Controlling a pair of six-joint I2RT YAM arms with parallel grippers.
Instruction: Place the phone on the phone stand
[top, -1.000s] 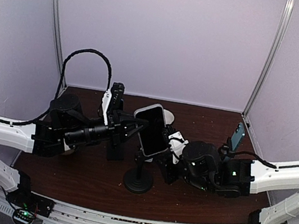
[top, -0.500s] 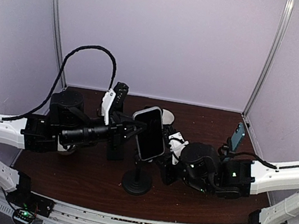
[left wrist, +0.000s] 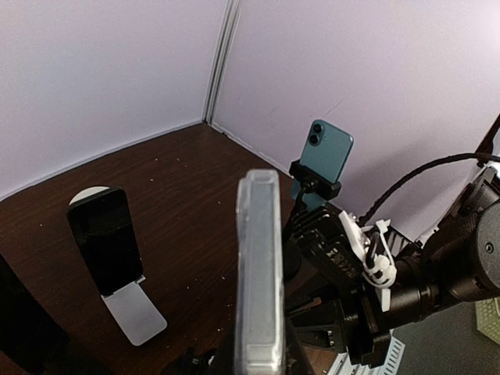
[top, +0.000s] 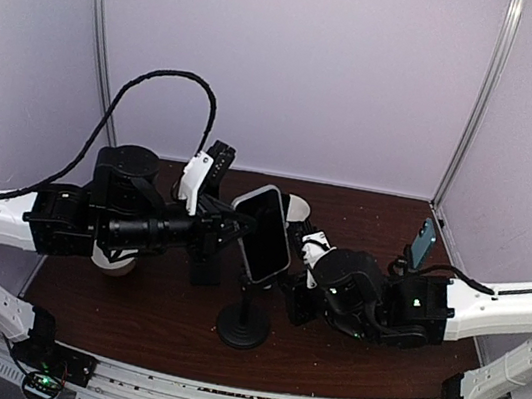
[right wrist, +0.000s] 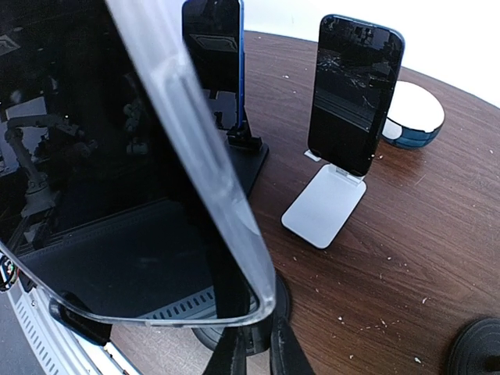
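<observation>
we're looking down on the phone stand (top: 243,330), black, its round base flat on the brown table (top: 157,314) with the thin stem rising from it; right above that base the phone (top: 262,234) in its clear case sits tilted, dark screen up, its lower end at the top of the stem; we can't tell whether it is actually seated in the stand's holder.

the left gripper (top: 238,228) comes in from the left of the phone stand and is clamped on the phone's side edge; from the left wrist we see the phone edge-on, rising straight out between the fingers.

the right gripper (right wrist: 256,355) reaches in from the right of the phone stand, low under the phone; its fingers are drawn together just in front of the stand's base, and we can't tell whether they pinch the stem or nothing at all.

beyond the phone stand a dark phone (right wrist: 355,94) leans on a white folding prop (right wrist: 324,205), with a white disc (right wrist: 414,113) just behind it; left of the phone stand a second black handset (right wrist: 212,58) stands upright on a black base; far to the right of the phone stand, well apart, a teal phone (top: 424,243) is upright in a clamp.
</observation>
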